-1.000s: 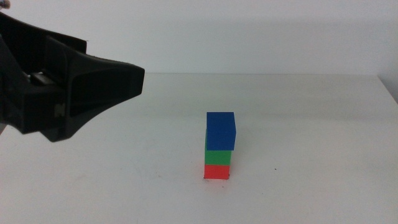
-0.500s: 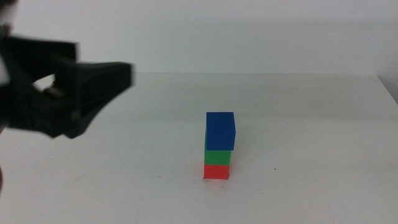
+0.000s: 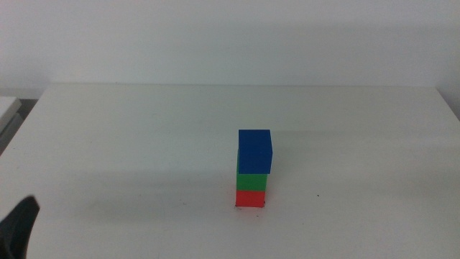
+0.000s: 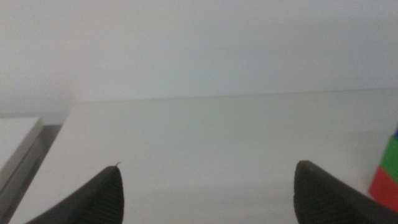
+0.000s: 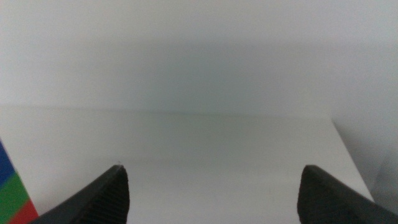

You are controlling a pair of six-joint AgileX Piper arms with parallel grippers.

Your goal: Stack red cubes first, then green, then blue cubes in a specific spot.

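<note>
Both pincers — left (image 4: 208, 196), right (image 5: 211, 193) — wide open, empty, clear of the cubes.

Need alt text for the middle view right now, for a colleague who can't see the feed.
A three-cube stack stands on the white table: red cube at the bottom, green cube on it, blue cube on top, sitting slightly off to the right. The left gripper shows only as a dark tip at the bottom left corner, well away from the stack.

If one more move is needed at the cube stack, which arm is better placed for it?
Probably neither is needed: blue cube sits on green on red. If one is, left: the left gripper shows at the middle view's bottom-left corner, jaws open, while the right gripper, also open, is outside that view.
</note>
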